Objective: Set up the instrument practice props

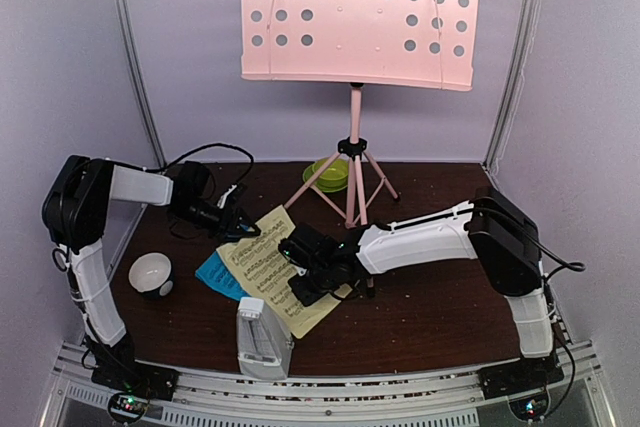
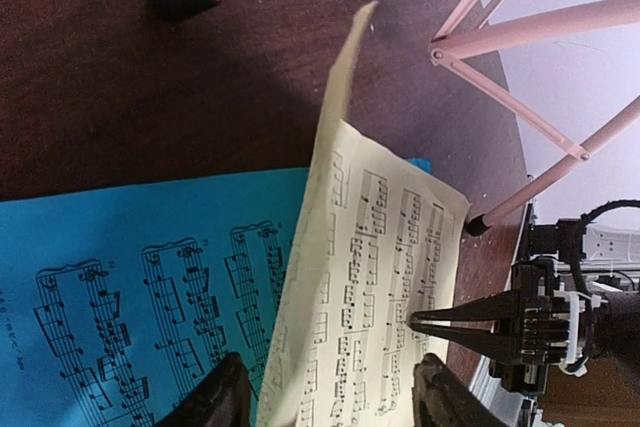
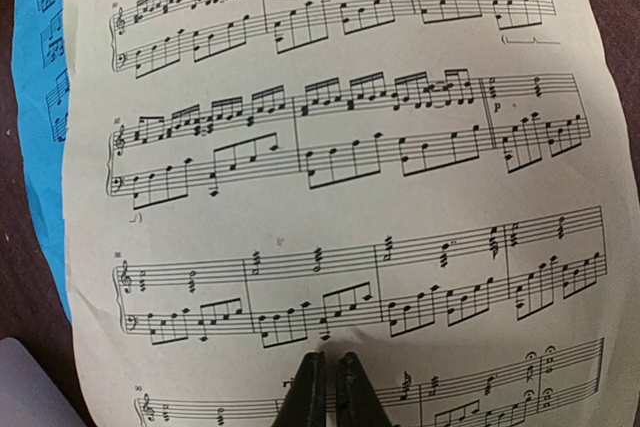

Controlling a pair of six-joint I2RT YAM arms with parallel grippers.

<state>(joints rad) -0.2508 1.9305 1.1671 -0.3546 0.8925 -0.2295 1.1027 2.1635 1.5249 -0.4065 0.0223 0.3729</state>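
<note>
The yellow page (image 1: 262, 265) is lying mid-table, partly covering the blue page (image 1: 218, 272) on its left. The right gripper (image 3: 327, 362) is clenched, its tips resting on the yellow page's printed face. The left gripper (image 2: 330, 392) is standing released, its fingers (image 2: 225, 397) straddling that page, whose far corner is curling up off the table. The stand (image 1: 360, 12) is standing by the back edge. The metronome (image 1: 255, 337) is sitting at the front edge, just beside the page.
</note>
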